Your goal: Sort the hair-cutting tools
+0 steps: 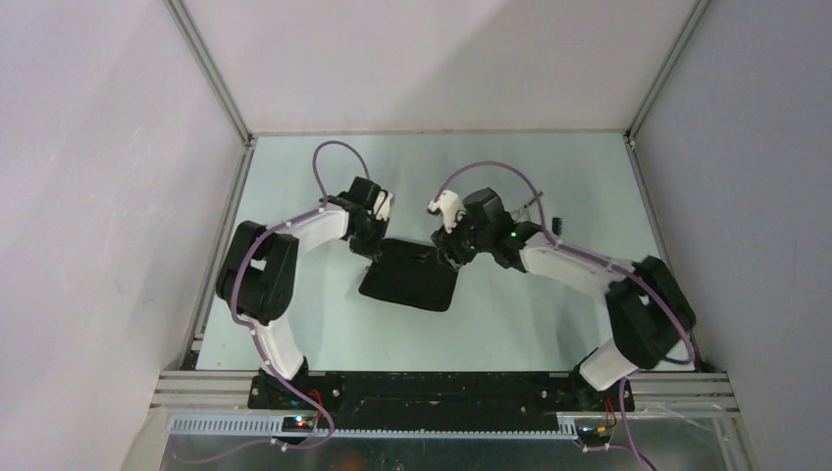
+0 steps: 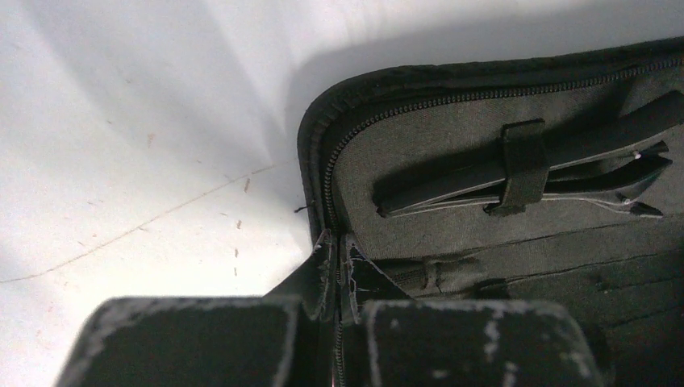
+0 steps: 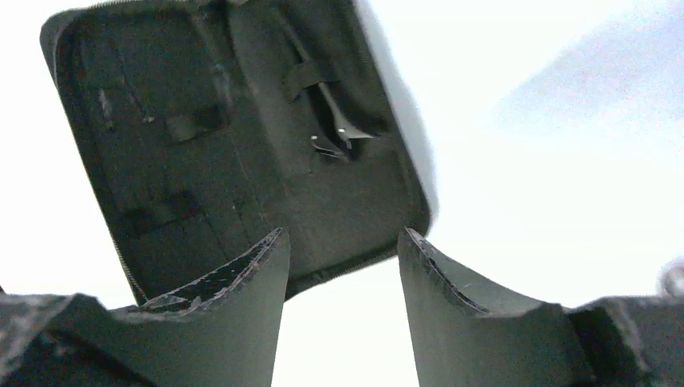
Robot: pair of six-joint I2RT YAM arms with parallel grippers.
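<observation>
A black zip case (image 1: 410, 275) lies open at the table's middle. My left gripper (image 2: 355, 251) is shut on the case's zipped edge (image 2: 323, 185) at its far left corner. Inside the case, an elastic strap (image 2: 524, 165) holds a slim black tool (image 2: 581, 145). My right gripper (image 3: 343, 240) stands open just above the case's other edge (image 3: 371, 254), with nothing between its fingers (image 3: 258, 274). The black tool shows under the strap in the right wrist view too.
A small black clip-like piece (image 1: 556, 225) and a thin dark item (image 1: 533, 205) lie on the table behind the right arm. White walls with aluminium posts (image 1: 211, 74) close in the table on three sides.
</observation>
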